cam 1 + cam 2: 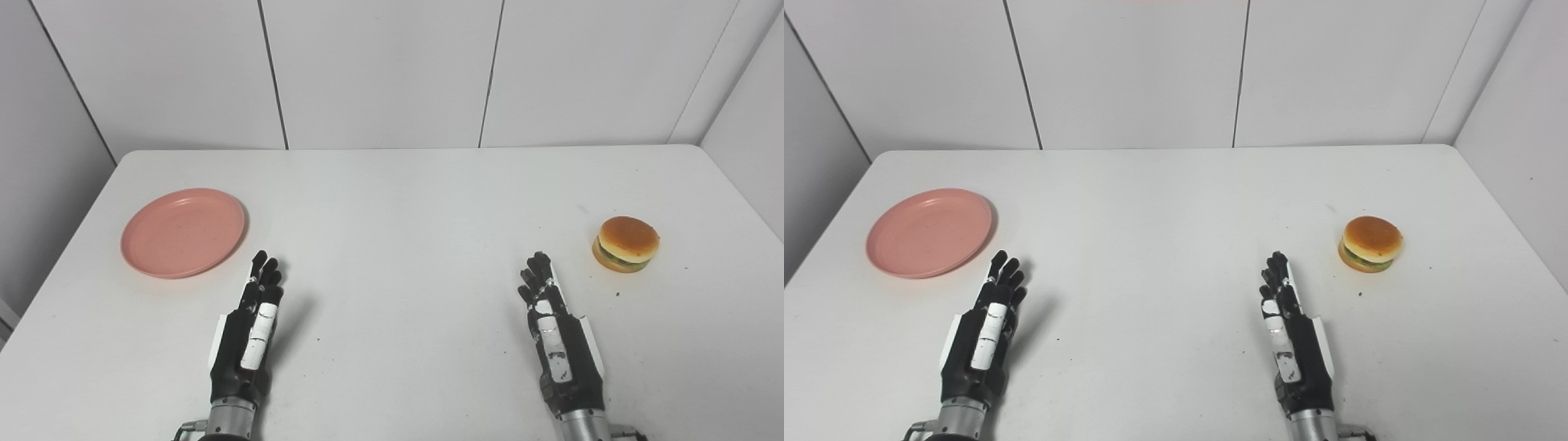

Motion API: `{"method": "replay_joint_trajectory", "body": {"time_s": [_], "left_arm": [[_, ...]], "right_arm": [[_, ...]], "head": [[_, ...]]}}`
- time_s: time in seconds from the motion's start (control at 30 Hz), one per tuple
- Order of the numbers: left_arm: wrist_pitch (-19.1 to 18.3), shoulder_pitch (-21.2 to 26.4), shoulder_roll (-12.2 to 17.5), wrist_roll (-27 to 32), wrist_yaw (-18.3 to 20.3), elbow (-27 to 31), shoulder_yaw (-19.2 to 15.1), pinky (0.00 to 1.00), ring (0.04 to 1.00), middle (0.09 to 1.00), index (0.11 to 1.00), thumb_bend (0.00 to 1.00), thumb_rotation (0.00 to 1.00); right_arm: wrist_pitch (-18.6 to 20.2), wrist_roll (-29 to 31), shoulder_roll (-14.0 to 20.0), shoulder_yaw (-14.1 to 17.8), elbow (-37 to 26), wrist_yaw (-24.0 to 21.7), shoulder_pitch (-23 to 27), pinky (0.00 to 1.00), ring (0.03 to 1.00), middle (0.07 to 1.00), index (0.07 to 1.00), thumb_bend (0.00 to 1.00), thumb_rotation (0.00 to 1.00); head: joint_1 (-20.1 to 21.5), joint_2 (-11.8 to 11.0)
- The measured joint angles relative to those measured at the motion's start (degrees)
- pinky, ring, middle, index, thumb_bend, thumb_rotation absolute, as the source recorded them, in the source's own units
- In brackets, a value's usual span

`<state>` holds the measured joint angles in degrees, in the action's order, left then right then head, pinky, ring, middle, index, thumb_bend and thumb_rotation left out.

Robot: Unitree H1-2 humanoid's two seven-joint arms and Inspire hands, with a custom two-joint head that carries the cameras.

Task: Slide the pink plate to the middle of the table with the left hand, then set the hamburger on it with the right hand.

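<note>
1. Two hands low in frame, both empty, fingers extended and apart, edge-on above the white table [392,202].
2. Pink plate [182,232] at left of frame, just up-left of the left hand [248,334], not touching.
3. Hamburger [625,244] at right, near the right hand [557,337], apart.
4. No legible writing.

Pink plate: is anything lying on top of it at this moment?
Nothing lies on the pink plate; its whole upper face shows bare. The hamburger sits apart on the table's right side. What is beneath the plate cannot be seen, because the plate covers that spot.
</note>
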<state>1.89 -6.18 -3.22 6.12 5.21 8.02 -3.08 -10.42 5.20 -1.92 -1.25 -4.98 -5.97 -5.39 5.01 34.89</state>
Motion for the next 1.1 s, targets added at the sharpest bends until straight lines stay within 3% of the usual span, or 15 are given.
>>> {"method": "replay_joint_trajectory", "body": {"time_s": [1.1], "left_arm": [[0.0,0.0,0.1,0.0,0.4,0.0,-0.3,1.0,0.991,0.987,1.0,0.85,0.78]], "right_arm": [[0.0,0.6,0.0,0.0,0.0,0.0,0.0,1.0,1.0,1.0,0.978,0.82,0.89]], "head": [[0.6,0.3]]}}
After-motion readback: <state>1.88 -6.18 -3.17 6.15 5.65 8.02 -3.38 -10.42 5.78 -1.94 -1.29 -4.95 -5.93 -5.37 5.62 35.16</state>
